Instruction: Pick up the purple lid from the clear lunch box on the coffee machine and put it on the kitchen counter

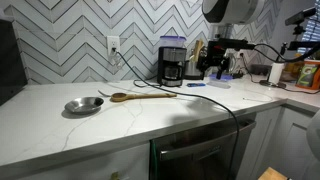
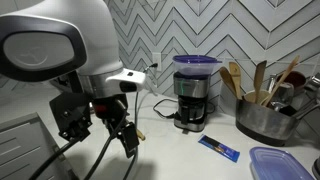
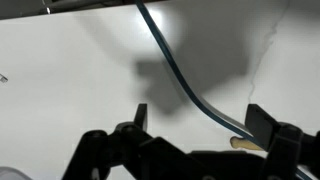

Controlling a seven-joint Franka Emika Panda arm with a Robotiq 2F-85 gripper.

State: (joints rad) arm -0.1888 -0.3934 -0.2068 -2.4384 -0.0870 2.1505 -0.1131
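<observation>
Coffee machine (image 2: 193,100) stands at the back of the kitchen counter (image 2: 170,152), against the zigzag-tiled wall, with a glass carafe in its front. On its top sits the clear lunch box (image 2: 196,70), faint to see, and the purple lid (image 2: 197,60) lies flat on that box, untouched; the lid shows in both exterior views. The gripper (image 3: 198,116) hangs above the bare counter, well apart from the coffee machine and lower than its top. In the wrist view its two fingers (image 3: 140,116) are spread wide with nothing held between them, and a dark cable (image 3: 180,70) runs across the white surface beneath. In an exterior view a wooden spoon (image 1: 145,96) lies on the counter beside a small metal bowl (image 1: 83,105). A thin blue packet (image 2: 220,148) lies on the counter near the foot of the coffee machine, and a pot of utensils (image 2: 265,118) stands further along.
</observation>
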